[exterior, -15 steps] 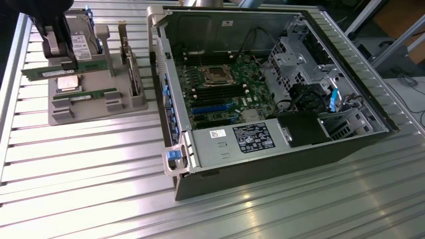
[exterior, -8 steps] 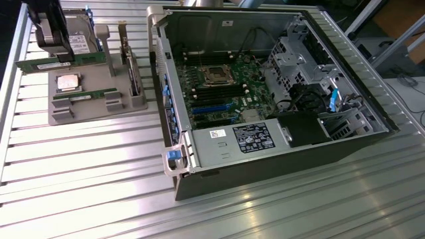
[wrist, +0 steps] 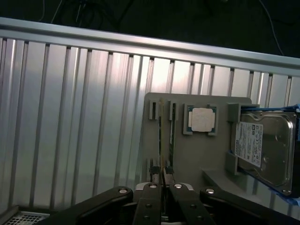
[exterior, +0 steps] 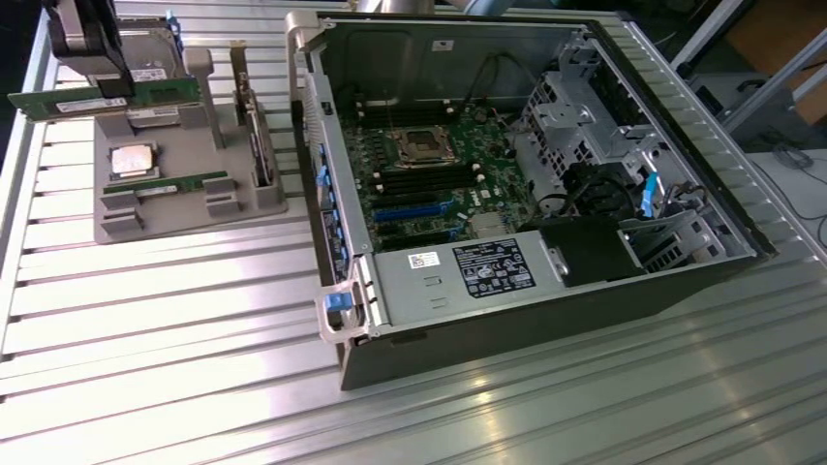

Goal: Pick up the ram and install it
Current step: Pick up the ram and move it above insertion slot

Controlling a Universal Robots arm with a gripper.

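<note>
My gripper (exterior: pixel 114 93) is shut on the ram (exterior: pixel 77 100), a long thin green stick with a white label, and holds it level above the near end of the grey parts tray (exterior: pixel 181 218). In the wrist view the ram (wrist: pixel 162 140) runs edge-on from between my closed fingers (wrist: pixel 149 193), with the gripper (wrist: pixel 162 187) over the tray (wrist: pixel 206 154). The open computer case (exterior: pixel 517 320) lies to the exterior view's right, and its motherboard memory slots (exterior: pixel 427 180) are apart from the gripper.
A twin green stick (exterior: pixel 166 184) rests in the tray slot, seen too in the wrist view (wrist: pixel 172 133). The tray also carries a processor (exterior: pixel 134 160), a hard drive (wrist: pixel 262 150) and an upright bracketed card (exterior: pixel 255 131). The table is ribbed aluminium (exterior: pixel 168 320).
</note>
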